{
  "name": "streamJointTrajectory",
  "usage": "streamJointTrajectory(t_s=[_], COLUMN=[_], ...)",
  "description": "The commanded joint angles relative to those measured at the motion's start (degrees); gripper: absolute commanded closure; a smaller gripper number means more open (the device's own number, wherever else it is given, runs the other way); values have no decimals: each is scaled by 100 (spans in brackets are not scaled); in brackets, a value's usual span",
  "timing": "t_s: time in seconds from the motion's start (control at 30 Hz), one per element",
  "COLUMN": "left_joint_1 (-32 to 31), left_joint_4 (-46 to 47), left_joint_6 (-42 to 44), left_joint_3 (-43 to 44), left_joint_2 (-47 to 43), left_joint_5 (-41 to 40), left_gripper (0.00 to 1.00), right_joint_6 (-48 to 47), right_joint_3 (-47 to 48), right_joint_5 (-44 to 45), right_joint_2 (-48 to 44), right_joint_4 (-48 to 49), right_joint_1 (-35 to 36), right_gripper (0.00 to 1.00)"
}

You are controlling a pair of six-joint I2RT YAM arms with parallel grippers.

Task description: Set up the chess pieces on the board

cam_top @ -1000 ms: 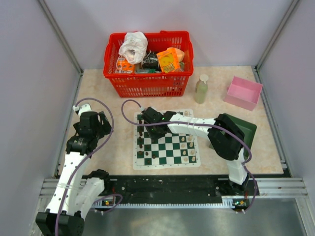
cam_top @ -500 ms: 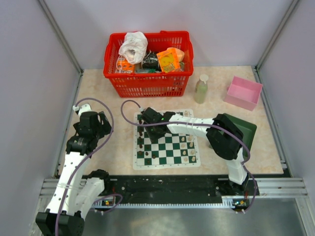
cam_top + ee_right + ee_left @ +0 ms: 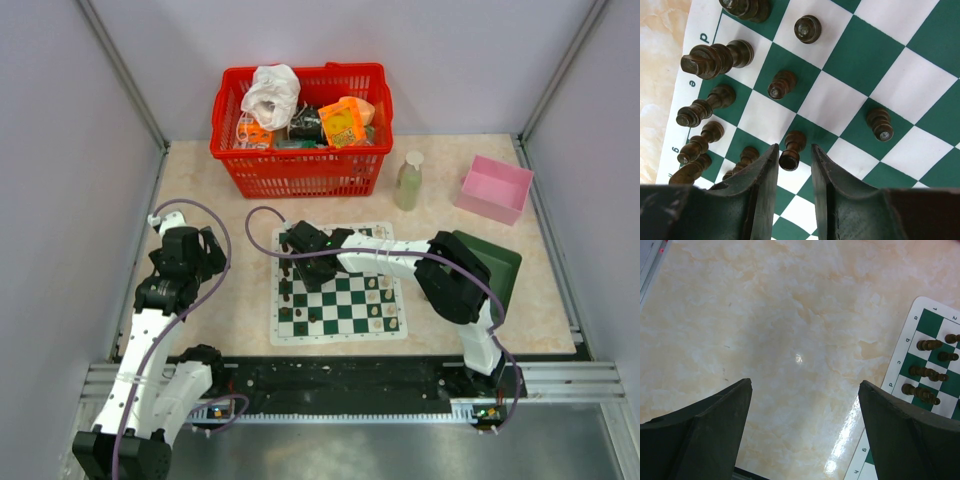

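Note:
The green-and-white board point(image 3: 345, 300) lies mid-table. Dark brown chess pieces point(image 3: 287, 290) stand along its left side and cream ones point(image 3: 380, 300) along its right. My right gripper point(image 3: 300, 262) hovers low over the board's far left part. In the right wrist view its jaws point(image 3: 794, 147) stand narrowly open around a dark pawn point(image 3: 796, 142) that stands on a green square, with a gap showing on the right side. More dark pieces point(image 3: 715, 57) stand around it. My left gripper point(image 3: 805, 382) is wide open over bare table, left of the board's edge point(image 3: 900, 367).
A red basket point(image 3: 300, 160) full of items stands at the back. A pale bottle point(image 3: 408, 180) and a pink box point(image 3: 495, 188) are at the back right. A dark green box point(image 3: 505, 262) sits right of the board under the right arm.
The right gripper has stayed nearly still over the board and its jaws have eased a little apart around the pawn. The left arm has not moved.

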Motion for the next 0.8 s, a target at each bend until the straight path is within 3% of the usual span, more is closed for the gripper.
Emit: streamJointTrajectory(t_s=[0.0,0.77], left_joint_1=[-6,-6], left_joint_4=[100,109], left_joint_6=[-27,-10], left_joint_3=[33,42], left_joint_2=[18,44], left_joint_5=[-24,-6], left_gripper=[7,7], right_joint_6=[5,66], right_joint_3=[173,94], right_joint_5=[67,129], right_joint_2=[-198,-340], right_joint_4=[156,279], right_joint_1=[69,78], right_gripper=[67,73])
